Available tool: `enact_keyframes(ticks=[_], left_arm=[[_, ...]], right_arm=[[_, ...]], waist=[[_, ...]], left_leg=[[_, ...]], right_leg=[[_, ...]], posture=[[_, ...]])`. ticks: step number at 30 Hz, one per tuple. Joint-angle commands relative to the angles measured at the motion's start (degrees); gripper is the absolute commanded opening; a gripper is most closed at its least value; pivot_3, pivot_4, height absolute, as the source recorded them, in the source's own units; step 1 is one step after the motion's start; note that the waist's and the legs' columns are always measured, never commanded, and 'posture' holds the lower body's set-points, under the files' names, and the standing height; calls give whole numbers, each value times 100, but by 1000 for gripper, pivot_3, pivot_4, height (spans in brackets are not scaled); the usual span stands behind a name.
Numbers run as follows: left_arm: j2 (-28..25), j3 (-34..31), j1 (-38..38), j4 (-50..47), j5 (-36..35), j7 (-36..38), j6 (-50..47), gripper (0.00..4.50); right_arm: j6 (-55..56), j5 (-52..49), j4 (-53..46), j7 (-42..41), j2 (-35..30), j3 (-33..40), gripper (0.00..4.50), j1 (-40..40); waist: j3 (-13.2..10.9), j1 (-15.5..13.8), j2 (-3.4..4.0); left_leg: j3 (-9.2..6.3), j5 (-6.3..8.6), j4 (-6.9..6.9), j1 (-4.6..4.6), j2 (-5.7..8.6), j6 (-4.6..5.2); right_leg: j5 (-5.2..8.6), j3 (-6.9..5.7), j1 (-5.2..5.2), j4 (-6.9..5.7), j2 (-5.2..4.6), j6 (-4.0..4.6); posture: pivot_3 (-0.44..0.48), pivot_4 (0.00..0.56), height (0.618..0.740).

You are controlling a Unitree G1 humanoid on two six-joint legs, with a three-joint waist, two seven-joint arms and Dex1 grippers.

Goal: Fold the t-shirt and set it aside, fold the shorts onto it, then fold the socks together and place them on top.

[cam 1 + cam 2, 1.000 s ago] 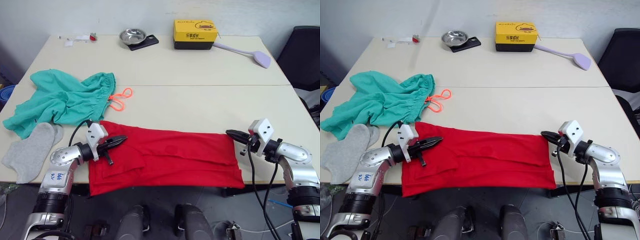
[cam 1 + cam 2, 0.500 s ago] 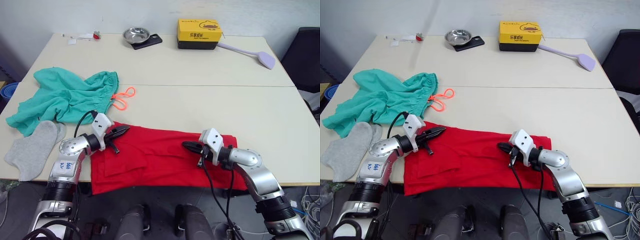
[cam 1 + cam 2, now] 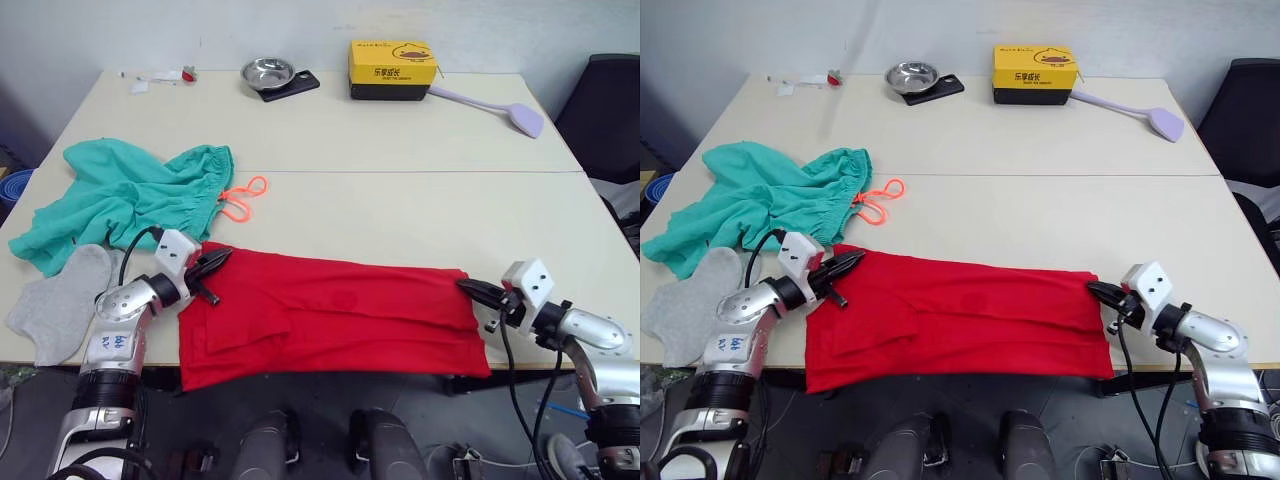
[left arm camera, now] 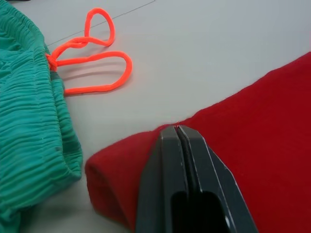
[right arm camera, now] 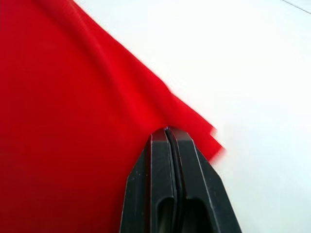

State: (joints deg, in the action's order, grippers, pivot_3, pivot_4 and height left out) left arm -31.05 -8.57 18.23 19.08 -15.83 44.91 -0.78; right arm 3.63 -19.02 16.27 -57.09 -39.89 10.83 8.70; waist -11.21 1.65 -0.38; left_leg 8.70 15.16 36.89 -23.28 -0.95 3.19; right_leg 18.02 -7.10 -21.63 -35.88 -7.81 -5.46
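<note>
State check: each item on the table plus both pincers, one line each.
t-shirt: folded into a long band, laid flat at the table's near edge
shorts: crumpled, unfolded, drawstring loose
socks: flat, not folded together
left pincer: shut on the t-shirt's far left corner
right pincer: shut on the t-shirt's far right corner
metal bowl: upright
</note>
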Motion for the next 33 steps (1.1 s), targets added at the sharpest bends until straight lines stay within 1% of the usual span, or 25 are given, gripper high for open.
enact_keyframes(ticks=[1, 3, 6, 9, 11, 14, 17, 19, 23, 26, 28, 29, 31, 33], left_arm=[[-144, -69, -232, -929, -632, 733, -204, 39], [-298, 82, -544, -1574, -879, 1234, -400, 39], [-398, 243, -852, -2059, -848, 1353, -597, 39], [-414, 321, -1075, -2097, -660, 1302, -517, 39], [-436, 332, -1199, -2003, -512, 1210, -423, 39], [-501, 221, -1392, -1782, -363, 1155, -258, 39], [-478, -88, -1571, -1503, -556, 1286, -23, 39], [-583, -156, -1708, -1386, -565, 1490, 126, 39], [-742, -422, -1894, -1523, -949, 1703, -158, 39], [-997, -689, -1992, -2092, -1408, 1858, -633, 636], [-1224, -914, -2030, -2687, -1857, 1916, -1085, 1268], [-1292, -980, -2040, -2877, -1991, 1916, -1230, 1588], [-1414, -1095, -2069, -3293, -2313, 1981, -1492, 2237], [-1419, -1139, -2047, -3555, -2391, 2129, -1334, 2918]], right_arm=[[-590, -969, -931, -390, 118, 196, 0, -20], [-956, -1164, -1534, -468, 190, -34, 0, -200], [-1146, -920, -2047, -455, 261, -505, 0, -455], [-1088, -567, -2045, -197, 435, -791, 0, -542], [-1033, -291, -1949, -72, 420, -888, 0, -619], [-939, -238, -1708, -53, 334, -681, 0, -752], [-692, -266, -1236, -212, 102, -317, 0, -875], [-493, -285, -935, -342, -27, -140, 0, -939], [-280, -474, -453, -553, -213, 313, 0, -968], [-678, -863, -534, -707, -447, 682, 0, -853], [-1176, -1064, -729, -993, -818, 732, 360, -752], [-1283, -1076, -759, -1084, -942, 719, 590, -708], [-1685, -1044, -689, -1314, -1322, 582, 1270, -397], [-2075, -948, -520, -1477, -1631, 374, 1995, 44]], waist=[[-2, -6, 2], [-2, -7, 3], [-2, -17, 4], [-3, -25, 5], [-4, -28, 7], [-4, -30, 7], [-4, -29, 7], [-2, -42, 4], [-2, -30, 3], [-5, -26, 4], [-14, -20, 13], [-16, -17, 16], [-22, -8, 29], [-23, 21, 44]], left_leg=[[0, 0, 0, -1, -1, -1], [-2, 0, 0, -2, -3, -1], [-5, 4, -12, 0, -6, -8], [-5, 4, -28, 0, 1, -9], [-4, 4, -31, -4, 4, -9], [-4, 4, -39, -4, 6, -9], [-4, 2, -56, -1, 6, -12], [-3, 2, -59, 0, 7, -11], [-3, 6, -65, 6, 7, -5], [-3, 12, -66, 6, 6, 9], [-3, 11, -64, 3, 7, 10], [-3, 11, -66, 2, 7, 10], [-3, 11, -67, 3, 7, 10], [-3, 10, -68, 4, 8, 10]], right_leg=[[0, 1, -1, 1, 0, 0], [0, 1, -1, 2, -1, 0], [0, 2, 2, 14, -1, 1], [0, 3, 2, 28, -4, 1], [0, 3, -4, 30, -6, 1], [0, 3, -6, 35, -7, 1], [0, 3, -6, 43, -7, 1], [0, 1, -5, 47, -7, 1], [0, 2, -1, 49, -7, 1], [1, 2, -2, 48, -8, 1], [0, 4, -6, 45, -12, 1], [0, 5, -6, 47, -15, 1], [1, 5, -6, 47, -15, 2], [1, 7, -7, 49, -15, 3]], posture=[[0, 150, 740], [0, 150, 740], [0, 150, 740], [0, 150, 740], [0, 150, 740], [0, 150, 740], [0, 150, 740], [0, 150, 740], [0, 150, 740], [0, 150, 740], [0, 150, 740], [0, 150, 740], [0, 150, 740], [0, 150, 740]])
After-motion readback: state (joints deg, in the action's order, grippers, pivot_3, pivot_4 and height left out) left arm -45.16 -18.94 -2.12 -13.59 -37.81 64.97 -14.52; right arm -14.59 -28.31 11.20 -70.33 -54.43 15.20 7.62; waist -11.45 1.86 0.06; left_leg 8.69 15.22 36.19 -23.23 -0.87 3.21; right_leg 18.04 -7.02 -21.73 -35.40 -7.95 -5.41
